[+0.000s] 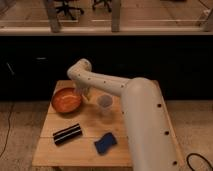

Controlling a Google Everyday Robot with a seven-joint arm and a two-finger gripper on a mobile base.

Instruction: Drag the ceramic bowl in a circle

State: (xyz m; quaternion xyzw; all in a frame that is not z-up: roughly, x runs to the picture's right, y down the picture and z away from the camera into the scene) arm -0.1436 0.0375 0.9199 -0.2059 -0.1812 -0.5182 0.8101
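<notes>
Ceramic bowl (66, 100): orange, glossy, on wooden table (75, 153), left rear. Gripper (84, 93): at bowl's right rim; open or closed, I cannot tell. White cup (104, 101): just right.

gripper (83, 93) at right rim of ceramic bowl (65, 101), white cup (105, 101) close on its right, narrow gap btwn, black bar (67, 134) & blue sponge (105, 143) toward front, open table (49, 152) strip btwn bowl & bar, arm (137, 102) blocks right side

Ceramic bowl (65, 101): glossy orange-brown, shallow, upright; end effector (83, 93) at its rim
</notes>
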